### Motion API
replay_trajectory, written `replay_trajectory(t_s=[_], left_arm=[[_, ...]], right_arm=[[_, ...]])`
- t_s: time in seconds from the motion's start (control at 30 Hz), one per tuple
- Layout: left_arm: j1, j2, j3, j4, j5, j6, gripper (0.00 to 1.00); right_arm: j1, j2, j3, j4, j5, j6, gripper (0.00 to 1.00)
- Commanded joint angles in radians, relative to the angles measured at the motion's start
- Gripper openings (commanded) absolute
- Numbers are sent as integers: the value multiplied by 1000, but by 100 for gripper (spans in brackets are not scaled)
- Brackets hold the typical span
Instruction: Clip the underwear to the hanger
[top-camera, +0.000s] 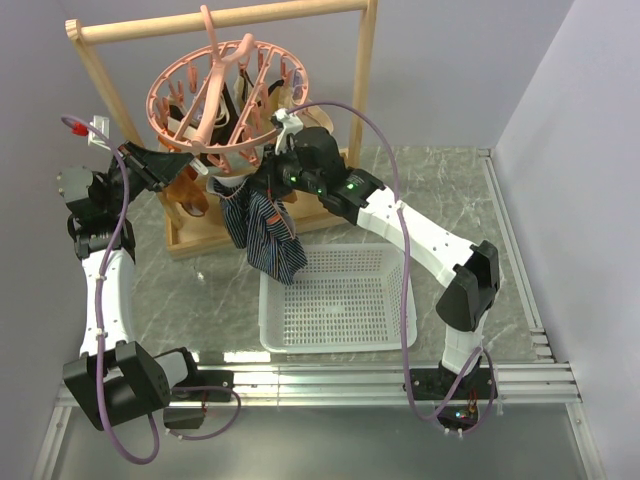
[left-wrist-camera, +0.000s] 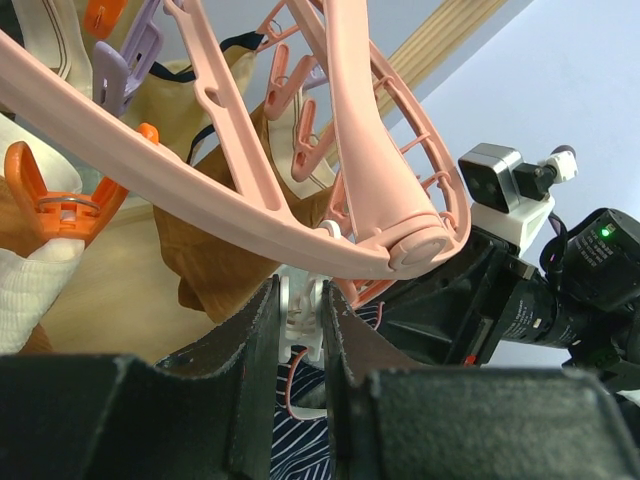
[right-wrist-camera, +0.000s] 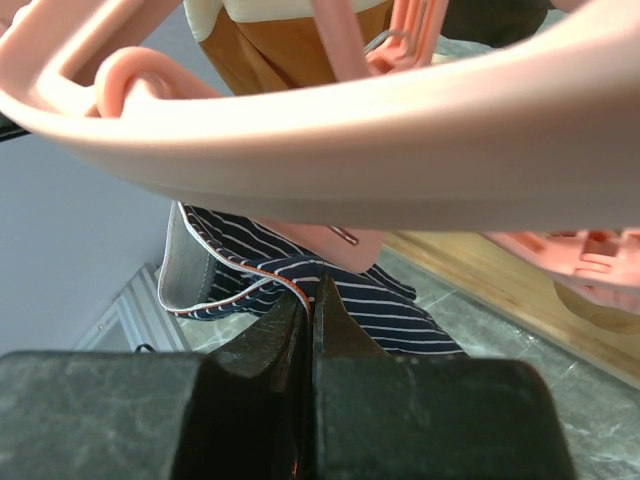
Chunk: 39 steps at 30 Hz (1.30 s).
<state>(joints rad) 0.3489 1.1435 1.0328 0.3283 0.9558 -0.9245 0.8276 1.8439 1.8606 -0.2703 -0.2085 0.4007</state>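
Observation:
The pink ring hanger (top-camera: 215, 95) hangs from the wooden rack. The navy striped underwear (top-camera: 262, 232) dangles below its front rim, over the basket's far left corner. My right gripper (top-camera: 258, 185) is shut on the underwear's top edge; in the right wrist view its jaws (right-wrist-camera: 310, 290) pinch the red-and-white trimmed hem (right-wrist-camera: 250, 280) just under the ring (right-wrist-camera: 400, 150). My left gripper (top-camera: 187, 157) reaches in from the left. In the left wrist view it (left-wrist-camera: 300, 290) is shut on a pale clip (left-wrist-camera: 300, 312) under the ring (left-wrist-camera: 330, 240), with the underwear (left-wrist-camera: 300, 440) directly below.
A wooden rack frame (top-camera: 360, 70) carries the hanger. Brown and tan garments (top-camera: 190, 195) hang at the left behind the underwear. A white basket (top-camera: 410, 300) sits in front of the rack. Orange (left-wrist-camera: 50, 200) and purple (left-wrist-camera: 130, 70) clips hang nearby.

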Motion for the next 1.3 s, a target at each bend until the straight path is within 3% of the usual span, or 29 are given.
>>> replay_trajectory(t_s=[0.0, 0.53, 1.27], left_arm=[[-5, -2, 12, 18, 29, 33, 0], [-21, -8, 3, 9, 29, 72, 0], [-19, 1, -2, 69, 37, 10, 0]], right_arm=[[-10, -6, 51, 42, -19, 27, 0], [-12, 9, 87, 51, -26, 66, 0], [-35, 32, 51, 42, -26, 64, 0]])
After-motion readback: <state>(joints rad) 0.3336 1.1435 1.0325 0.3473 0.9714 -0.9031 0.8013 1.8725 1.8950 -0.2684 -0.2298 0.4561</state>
